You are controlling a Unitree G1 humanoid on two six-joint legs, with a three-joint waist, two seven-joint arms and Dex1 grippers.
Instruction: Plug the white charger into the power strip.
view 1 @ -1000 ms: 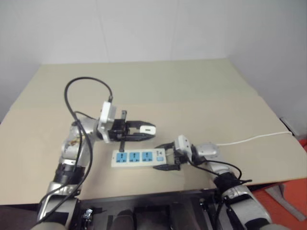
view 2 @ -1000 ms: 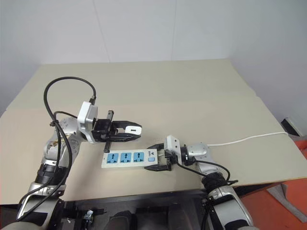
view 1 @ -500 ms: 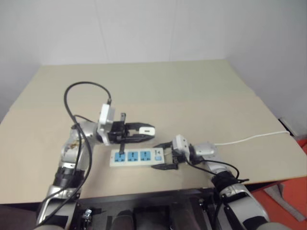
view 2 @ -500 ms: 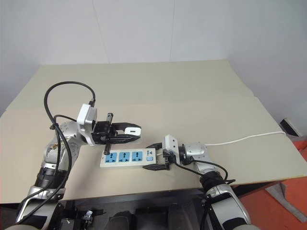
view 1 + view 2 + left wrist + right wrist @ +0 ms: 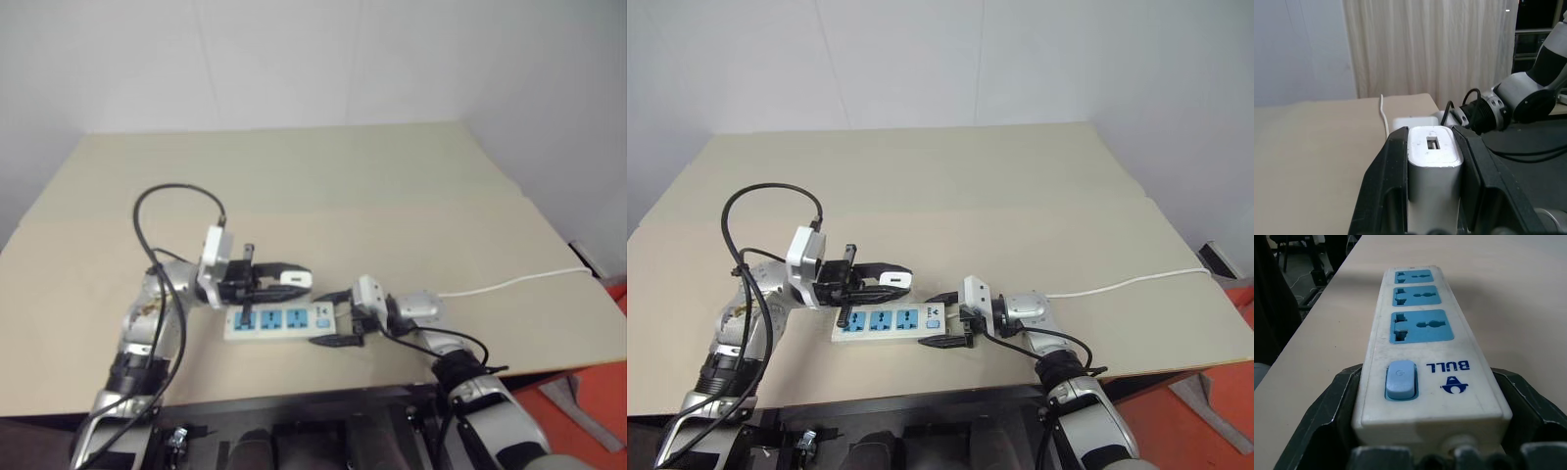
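Observation:
The power strip [image 5: 277, 319] lies flat near the table's front edge, a white bar with three blue sockets and a blue button [image 5: 1400, 379] at its right end. My right gripper [image 5: 334, 318] is shut on that button end, one black finger [image 5: 1334, 401] against each long side. My left gripper [image 5: 1430, 134] points level to the right, shut on the white charger [image 5: 291, 278]. The charger hangs just above the strip's far edge, over the middle and right sockets, without touching the strip.
The strip's thin white cord [image 5: 514, 284] runs right across the table to its edge. A black cable [image 5: 171, 196] loops above my left arm. Open beige tabletop [image 5: 323, 186] stretches behind the strip. The table's front edge is close below it.
My left gripper has sunk toward the power strip with the charger in it, drifting slightly left. The right gripper and the strip have stayed put.

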